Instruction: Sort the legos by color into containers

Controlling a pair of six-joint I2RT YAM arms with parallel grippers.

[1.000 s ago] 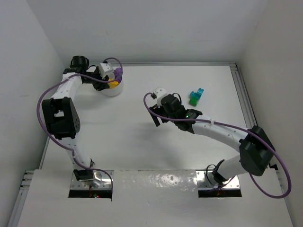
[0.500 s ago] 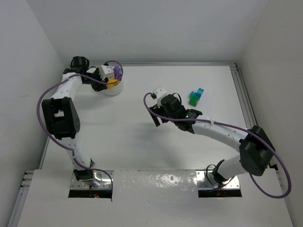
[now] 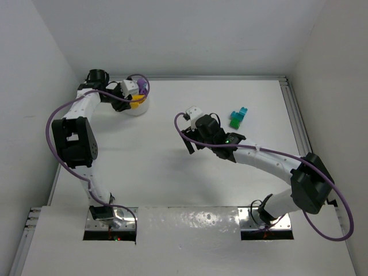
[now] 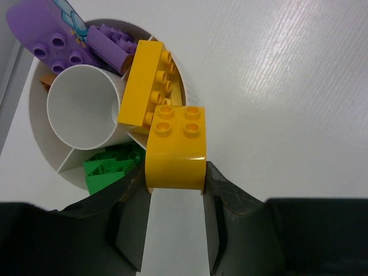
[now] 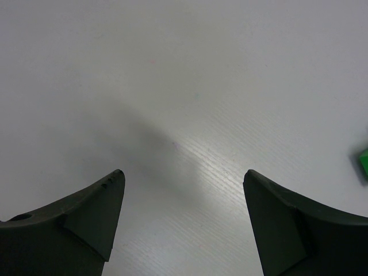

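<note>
- The left hand point(image 4: 174, 185) is shut on a short yellow brick point(image 4: 175, 146) — its two fingers squeeze the smooth sides, and the bumps point away from the hand.
- The brick hangs over the near rim of the white bowl point(image 4: 40, 135), just past the fingertips. I think it is held there so it can drop in with the other yellow one.
- A long yellow brick point(image 4: 144, 77) lies in the bowl already, just ahead of the held one. I cannot tell if the two touch.
- Left of the fingertips sit the green bricks point(image 4: 109, 167) in their own part of the bowl. Further ahead and to the left are the purple bricks point(image 4: 52, 34) in another part. An orange bit point(image 4: 45, 83) peeks out at the far left.
- The long brick fills much of the yellow part, so the new one may bump it, or land on the rim and tip out. Letting go should wait until it is well inside.
- The right hand point(image 5: 184, 224) is open wide and holds nothing. It hovers over the bare table point(image 5: 190, 86).
- To the right of that hand lies a loose green brick point(image 5: 363, 164), at the very edge of its view. From above, a teal brick point(image 3: 242, 112) sits touching it. Both are not yet sorted — and nothing stands between them and the hand.
</note>
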